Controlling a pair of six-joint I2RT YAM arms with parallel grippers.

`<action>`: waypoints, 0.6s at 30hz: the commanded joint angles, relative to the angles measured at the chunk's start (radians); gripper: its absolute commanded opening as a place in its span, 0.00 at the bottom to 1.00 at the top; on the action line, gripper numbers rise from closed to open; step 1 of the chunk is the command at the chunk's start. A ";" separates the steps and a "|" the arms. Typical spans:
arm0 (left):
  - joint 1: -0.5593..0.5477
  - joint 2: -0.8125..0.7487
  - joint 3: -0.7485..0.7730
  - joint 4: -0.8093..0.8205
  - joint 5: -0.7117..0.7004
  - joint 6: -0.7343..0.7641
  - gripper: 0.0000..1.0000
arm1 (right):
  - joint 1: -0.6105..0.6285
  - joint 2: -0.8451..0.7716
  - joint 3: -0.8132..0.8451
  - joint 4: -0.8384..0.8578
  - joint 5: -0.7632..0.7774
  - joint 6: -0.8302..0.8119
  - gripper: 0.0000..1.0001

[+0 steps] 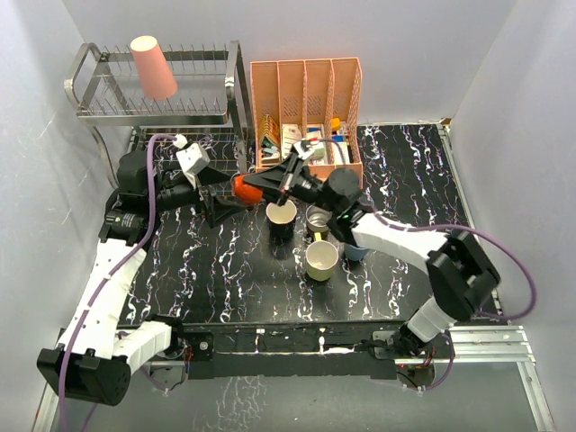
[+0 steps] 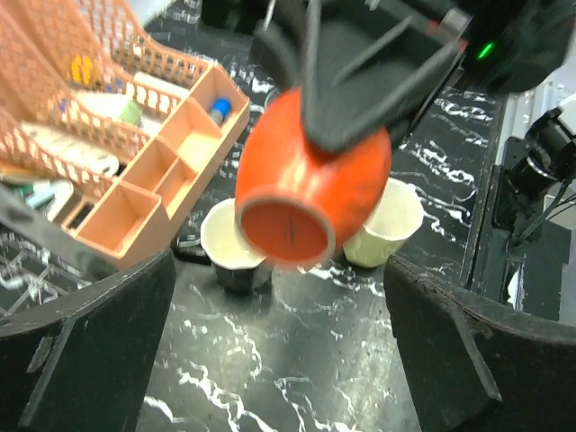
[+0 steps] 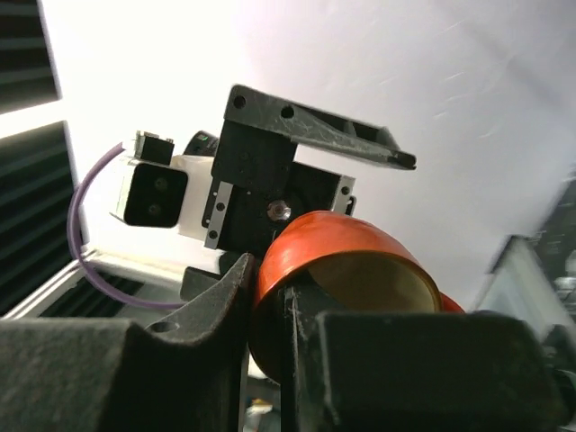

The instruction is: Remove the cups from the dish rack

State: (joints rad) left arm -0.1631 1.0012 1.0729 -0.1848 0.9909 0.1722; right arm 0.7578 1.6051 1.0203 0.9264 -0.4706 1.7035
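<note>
My right gripper is shut on the tiny orange cup and holds it on its side above the table, one finger inside the rim. My left gripper is open, its fingers wide apart on either side, just left of the orange cup and not touching it. The tall pink tumbler stands upside down on the top tier of the dish rack. On the table stand the black mug, the brown metallic cup, the pale yellow mug and the blue cup. The clear glass is not visible.
The peach plastic organizer with small items stands behind the cups, right of the rack. It also shows in the left wrist view. White walls close in the back and sides.
</note>
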 commanded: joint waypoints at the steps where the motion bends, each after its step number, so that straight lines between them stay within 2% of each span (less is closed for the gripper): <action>1: 0.029 0.035 0.079 -0.242 -0.084 0.098 0.97 | -0.084 -0.201 0.017 -0.432 -0.027 -0.305 0.08; 4: 0.085 0.062 0.098 -0.285 -0.086 0.077 0.97 | -0.095 -0.242 0.126 -0.884 0.071 -0.655 0.08; 7: 0.176 0.114 0.134 -0.316 -0.071 0.028 0.97 | -0.091 -0.223 0.220 -1.188 0.156 -0.844 0.08; 12: 0.333 0.193 0.235 -0.357 -0.052 -0.029 0.97 | -0.022 -0.152 0.298 -1.421 0.279 -1.013 0.08; 18: 0.354 0.217 0.349 -0.416 -0.197 -0.013 0.97 | 0.130 -0.004 0.421 -1.606 0.437 -1.113 0.08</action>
State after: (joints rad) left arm 0.1871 1.2362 1.3258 -0.5407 0.8688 0.1627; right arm 0.8017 1.5394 1.3342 -0.5091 -0.1658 0.7258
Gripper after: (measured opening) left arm 0.970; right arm 0.155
